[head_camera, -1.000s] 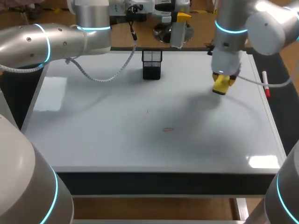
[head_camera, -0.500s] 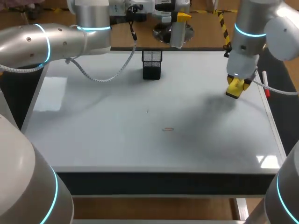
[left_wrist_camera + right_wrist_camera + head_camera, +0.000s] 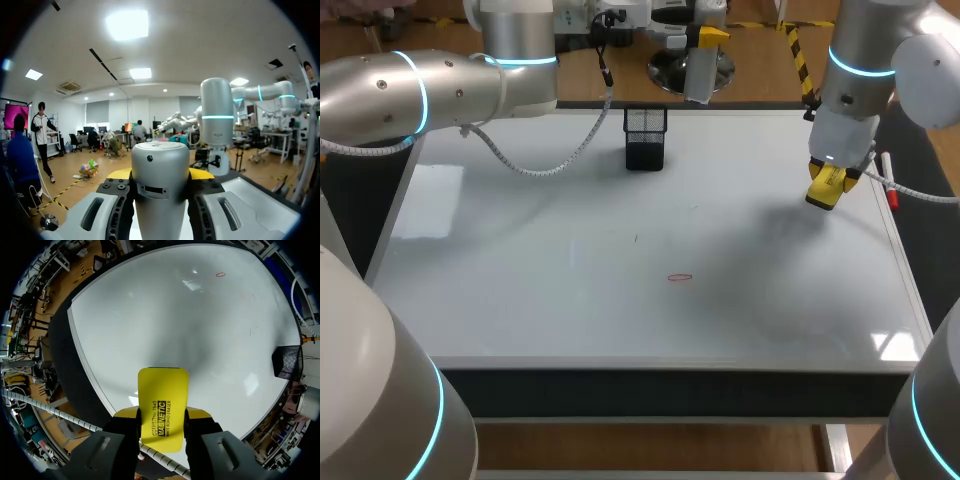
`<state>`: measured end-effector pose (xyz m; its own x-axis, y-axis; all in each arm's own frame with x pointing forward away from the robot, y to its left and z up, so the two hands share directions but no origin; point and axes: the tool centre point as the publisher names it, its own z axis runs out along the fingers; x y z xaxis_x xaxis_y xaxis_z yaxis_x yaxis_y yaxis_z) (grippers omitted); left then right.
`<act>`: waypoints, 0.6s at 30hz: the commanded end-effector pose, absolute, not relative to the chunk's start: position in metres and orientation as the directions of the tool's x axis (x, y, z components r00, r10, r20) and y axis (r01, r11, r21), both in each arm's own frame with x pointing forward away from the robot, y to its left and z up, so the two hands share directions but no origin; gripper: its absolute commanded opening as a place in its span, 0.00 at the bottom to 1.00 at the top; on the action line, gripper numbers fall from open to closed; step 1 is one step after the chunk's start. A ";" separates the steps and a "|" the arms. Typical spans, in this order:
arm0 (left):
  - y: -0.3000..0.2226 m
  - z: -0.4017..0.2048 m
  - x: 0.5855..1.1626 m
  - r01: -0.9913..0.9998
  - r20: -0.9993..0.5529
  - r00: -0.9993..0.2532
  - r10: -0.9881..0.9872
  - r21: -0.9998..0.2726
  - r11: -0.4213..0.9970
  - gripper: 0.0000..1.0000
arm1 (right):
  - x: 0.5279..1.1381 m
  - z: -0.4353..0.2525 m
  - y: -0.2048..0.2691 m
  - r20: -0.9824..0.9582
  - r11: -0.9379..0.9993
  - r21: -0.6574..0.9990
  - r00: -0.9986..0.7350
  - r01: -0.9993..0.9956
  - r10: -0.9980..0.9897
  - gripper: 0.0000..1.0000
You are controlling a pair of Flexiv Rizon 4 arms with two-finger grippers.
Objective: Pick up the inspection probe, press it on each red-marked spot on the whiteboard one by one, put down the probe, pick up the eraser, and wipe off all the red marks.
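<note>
The eraser was a flat, bright yellow block with rounded corners and black lettering on its broad face. The right gripper pinched it, one yellow-tipped finger pressed to each long side, so that most of the block stuck out ahead of the fingertips. In the head view it hung above the whiteboard, close to the board's right edge and toward its far right corner. Its soft shadow lay on the surface a little nearer the middle.

The whiteboard covered nearly all of the bench. One small red mark, a flattened loop, sat near the board's centre, slightly toward the near edge and well apart from the eraser.

The inspection probe was a plain grey cylinder with a domed end and a small dark hole and slot on its side. The left gripper clamped it between its fingers, a yellow tip showing on either side. The head view placed this gripper beyond the bench's far edge, above the floor.

A black mesh holder stood upright at the middle of the whiteboard's far edge. What it held could not be made out.

A white pen with a red end lay on the dark strip of bench just beside the board's right edge, near the eraser.
</note>
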<state>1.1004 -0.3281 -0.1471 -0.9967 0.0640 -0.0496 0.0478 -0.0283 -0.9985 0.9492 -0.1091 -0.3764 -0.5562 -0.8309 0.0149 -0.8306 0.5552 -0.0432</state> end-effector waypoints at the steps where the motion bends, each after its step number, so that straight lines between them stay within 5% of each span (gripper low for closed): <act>1: -0.328 -0.145 1.101 0.047 -0.048 -0.997 0.066 -0.999 -0.026 0.00 | 0.950 -0.376 -0.110 0.017 0.554 -0.045 -0.555 -0.831 -0.832 0.00; 18: -0.341 -0.136 1.053 0.073 -0.078 -0.988 0.133 -0.996 -0.044 0.00 | 0.950 -0.376 -0.110 0.017 0.554 -0.045 -0.555 -0.831 -0.832 0.00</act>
